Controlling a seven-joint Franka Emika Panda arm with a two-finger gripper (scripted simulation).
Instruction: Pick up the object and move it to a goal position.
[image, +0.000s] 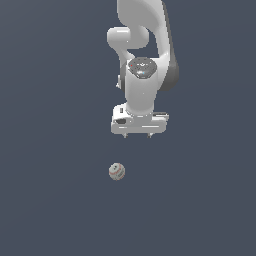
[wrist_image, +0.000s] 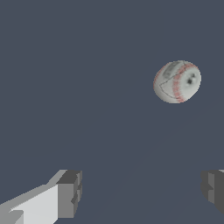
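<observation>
The object (image: 116, 171) is a small off-white ball with reddish seam marks, lying on the dark grey floor a little toward the exterior view's left of the arm. In the wrist view the ball (wrist_image: 177, 82) shows its red stitching and a dark spot. My gripper (image: 137, 135) hangs above and behind it, pointing down, clear of the ball. Its fingers (wrist_image: 70, 193) stand wide apart with nothing between them, so it is open. Only the short fingertips show under the white hand in the exterior view.
A flat, dark grey-blue floor (image: 50, 200) fills both views. The white arm (image: 145, 50) rises behind the gripper toward the top of the exterior view.
</observation>
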